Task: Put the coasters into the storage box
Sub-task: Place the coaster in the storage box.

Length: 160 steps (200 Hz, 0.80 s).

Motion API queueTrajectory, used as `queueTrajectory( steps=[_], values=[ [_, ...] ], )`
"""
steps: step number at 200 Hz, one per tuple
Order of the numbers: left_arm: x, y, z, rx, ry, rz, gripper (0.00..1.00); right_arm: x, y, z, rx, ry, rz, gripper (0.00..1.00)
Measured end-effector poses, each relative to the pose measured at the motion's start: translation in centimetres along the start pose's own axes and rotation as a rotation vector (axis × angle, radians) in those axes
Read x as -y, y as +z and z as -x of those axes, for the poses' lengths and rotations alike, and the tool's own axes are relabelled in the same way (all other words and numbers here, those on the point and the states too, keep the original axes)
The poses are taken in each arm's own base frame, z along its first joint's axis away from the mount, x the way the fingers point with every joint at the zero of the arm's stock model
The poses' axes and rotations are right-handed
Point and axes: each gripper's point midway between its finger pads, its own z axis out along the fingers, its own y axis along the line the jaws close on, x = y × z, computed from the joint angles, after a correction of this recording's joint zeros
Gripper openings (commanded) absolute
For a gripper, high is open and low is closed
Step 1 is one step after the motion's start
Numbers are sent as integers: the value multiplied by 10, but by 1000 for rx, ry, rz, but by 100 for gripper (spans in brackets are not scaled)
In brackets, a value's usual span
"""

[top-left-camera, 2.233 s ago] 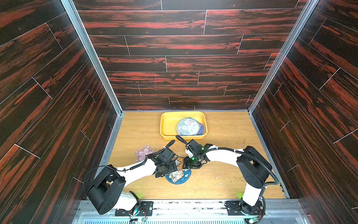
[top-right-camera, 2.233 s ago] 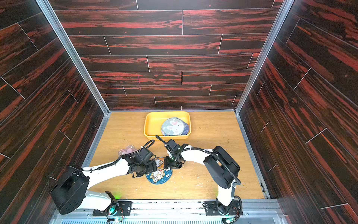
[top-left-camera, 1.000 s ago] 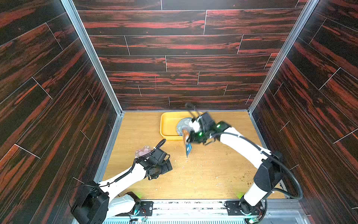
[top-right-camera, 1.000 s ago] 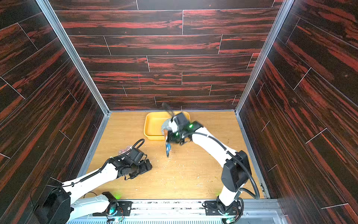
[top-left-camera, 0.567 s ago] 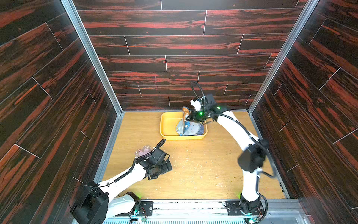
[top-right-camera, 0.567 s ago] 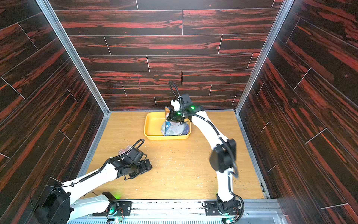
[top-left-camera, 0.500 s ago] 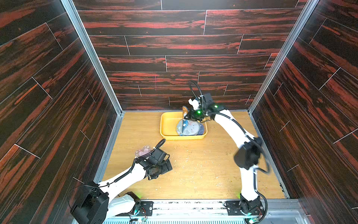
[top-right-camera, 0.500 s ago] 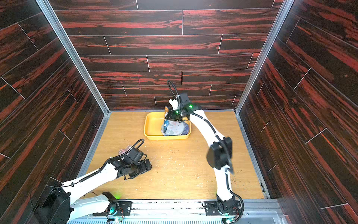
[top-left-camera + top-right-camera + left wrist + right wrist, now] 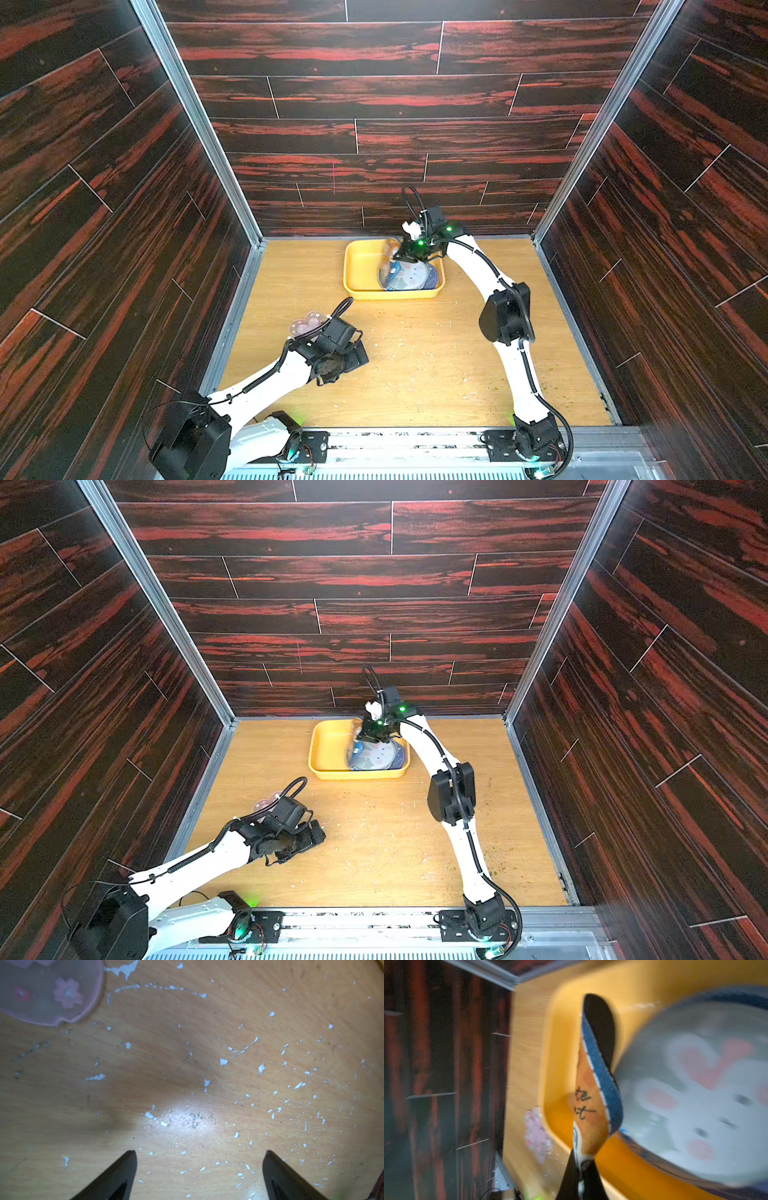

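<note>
Storage box point(image 9: 360, 266) left half was bare, stacked coasters point(image 9: 411, 277) filled its right; table point(image 9: 419, 357) middle lay open.

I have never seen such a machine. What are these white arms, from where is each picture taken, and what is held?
It is a robot with two white arms on a wooden table; each ends in a pincer. Both top views look down on the whole scene from nearly one spot. The other two pictures come from a camera on each wrist. The right pincer is shut on a round coaster with a blue rim, held on edge over the yellow storage box, where a rabbit coaster lies. The left pincer is open and empty above the table, near a pink blossom coaster.
</note>
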Motion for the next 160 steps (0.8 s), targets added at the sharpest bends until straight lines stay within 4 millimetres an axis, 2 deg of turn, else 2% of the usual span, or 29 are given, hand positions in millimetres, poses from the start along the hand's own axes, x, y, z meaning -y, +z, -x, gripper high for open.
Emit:
queueTrajectory(
  steps=[25, 49, 61, 81, 104, 118, 160],
  values=[
    [0, 0, 1, 2, -3, -1, 97, 34, -3, -2, -12, 40, -80, 0],
    [-1, -1, 2, 5, -8, 0, 97, 56, -8, -1, -7, 44, -159, 12],
    [-1, -1, 2, 6, -8, 2, 97, 62, -9, -2, -9, 32, -195, 28],
    [-3, -1, 2, 6, -10, 9, 98, 71, -11, -6, -14, 11, -255, 49],
    [-6, -1, 4, 12, -14, 22, 98, 79, -12, -8, -14, -2, -309, 63],
    [-10, -2, 6, 21, -18, 34, 98, 82, -13, -8, -15, -17, -338, 68],
    [-23, -11, 18, 71, -44, 75, 98, 85, -13, -15, -25, -56, -396, 71]
  ],
)
